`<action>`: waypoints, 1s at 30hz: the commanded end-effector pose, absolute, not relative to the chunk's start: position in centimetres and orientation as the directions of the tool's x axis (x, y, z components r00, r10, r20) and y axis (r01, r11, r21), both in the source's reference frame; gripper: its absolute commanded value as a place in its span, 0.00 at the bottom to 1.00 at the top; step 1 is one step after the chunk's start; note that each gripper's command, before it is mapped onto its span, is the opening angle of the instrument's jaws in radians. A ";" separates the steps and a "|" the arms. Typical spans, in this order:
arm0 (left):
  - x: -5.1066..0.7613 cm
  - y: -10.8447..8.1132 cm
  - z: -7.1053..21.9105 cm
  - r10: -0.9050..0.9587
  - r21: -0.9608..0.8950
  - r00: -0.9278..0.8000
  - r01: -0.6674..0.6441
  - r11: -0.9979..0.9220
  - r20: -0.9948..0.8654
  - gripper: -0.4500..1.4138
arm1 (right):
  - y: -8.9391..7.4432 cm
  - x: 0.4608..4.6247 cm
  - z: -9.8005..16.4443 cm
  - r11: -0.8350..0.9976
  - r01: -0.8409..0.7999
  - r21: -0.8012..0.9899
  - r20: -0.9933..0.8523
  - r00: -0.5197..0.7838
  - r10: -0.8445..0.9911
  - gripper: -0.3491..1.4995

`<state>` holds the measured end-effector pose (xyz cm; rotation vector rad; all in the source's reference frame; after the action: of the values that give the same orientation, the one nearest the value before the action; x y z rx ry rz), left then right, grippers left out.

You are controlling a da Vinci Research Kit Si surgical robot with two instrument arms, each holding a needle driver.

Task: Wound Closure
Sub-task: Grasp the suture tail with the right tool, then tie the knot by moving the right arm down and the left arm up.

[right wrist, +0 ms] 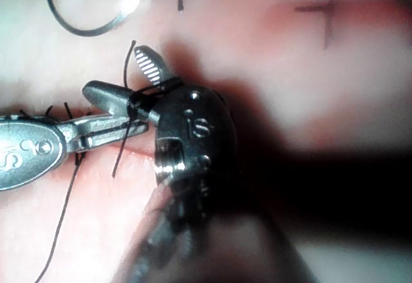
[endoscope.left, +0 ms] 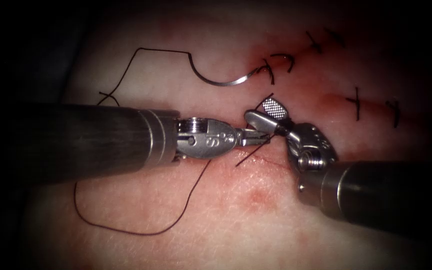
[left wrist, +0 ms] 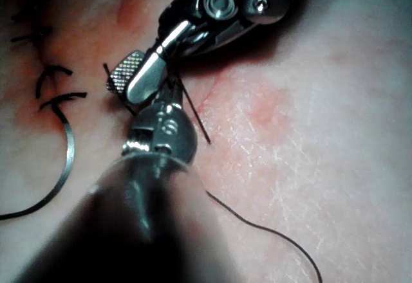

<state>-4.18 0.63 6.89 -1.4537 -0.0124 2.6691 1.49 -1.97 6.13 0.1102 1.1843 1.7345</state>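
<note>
Endoscope view: left tool's fingers (endoscope.left: 258, 138) are clamping thin dark thread (endoscope.left: 252, 151); right tool's fingers (endoscope.left: 266, 112) are gaping around it; curved steel needle (endoscope.left: 221, 80) is lying free above both.

One camera looks down from above and in front at the tissue (endoscope.left: 216, 220), with the left tool (endoscope.left: 256, 137) coming from one side and the right tool (endoscope.left: 268, 114) from the other. The two wrist cameras sit very close, each looking along its own shaft. All three share the meeting tool tips and the needle (endoscope.left: 221, 80).
</note>
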 end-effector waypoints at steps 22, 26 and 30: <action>-4.07 0.6 6.9 0.091 -0.055 -0.550 -0.081 -0.995 -0.830 0.00 | -2.0 1.69 6.1 0.106 -0.757 0.644 -0.559 -0.372 0.741 0.00; -3.91 0.7 6.9 0.099 -0.059 -0.558 -0.090 -0.994 -0.824 0.00 | -2.1 1.72 6.0 0.151 -0.768 0.623 -0.595 -0.340 0.728 0.00; -3.76 0.8 6.9 0.111 -0.060 -0.564 -0.108 -0.992 -0.818 0.00 | -2.3 1.76 6.0 0.176 -0.771 0.612 -0.619 -0.328 0.713 0.00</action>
<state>-3.66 0.88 6.79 -1.3913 -0.0042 2.6722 1.68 -2.21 5.88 -0.0814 1.1774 1.4922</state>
